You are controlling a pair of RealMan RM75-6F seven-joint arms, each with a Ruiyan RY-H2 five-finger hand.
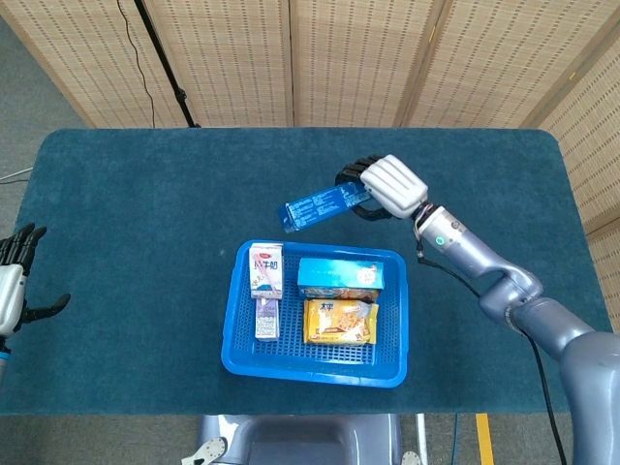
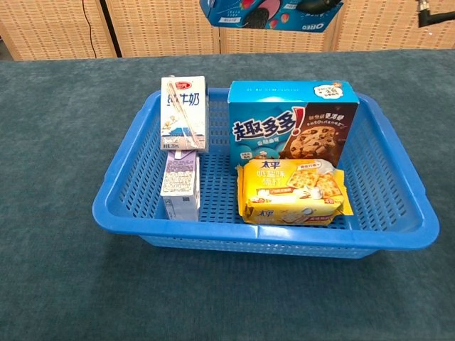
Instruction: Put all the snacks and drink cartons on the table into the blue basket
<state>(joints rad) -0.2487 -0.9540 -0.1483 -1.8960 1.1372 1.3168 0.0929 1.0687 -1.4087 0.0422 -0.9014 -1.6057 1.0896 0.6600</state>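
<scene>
My right hand (image 1: 386,186) grips one end of a long blue Oreo pack (image 1: 323,206) and holds it in the air beyond the far rim of the blue basket (image 1: 395,329). The chest view cuts the Oreo pack (image 2: 266,14) off at its top edge. Inside the basket stand a white milk carton (image 2: 184,114) and a blue cookie box (image 2: 293,121). A purple carton (image 2: 181,184) and a yellow cracker pack (image 2: 293,191) lie in front of them. My left hand (image 1: 14,281) hangs open at the table's left edge, holding nothing.
Dark teal cloth covers the table (image 1: 136,223). Wicker screens (image 1: 291,58) stand behind it, with a black stand leg (image 1: 165,68) at the back left.
</scene>
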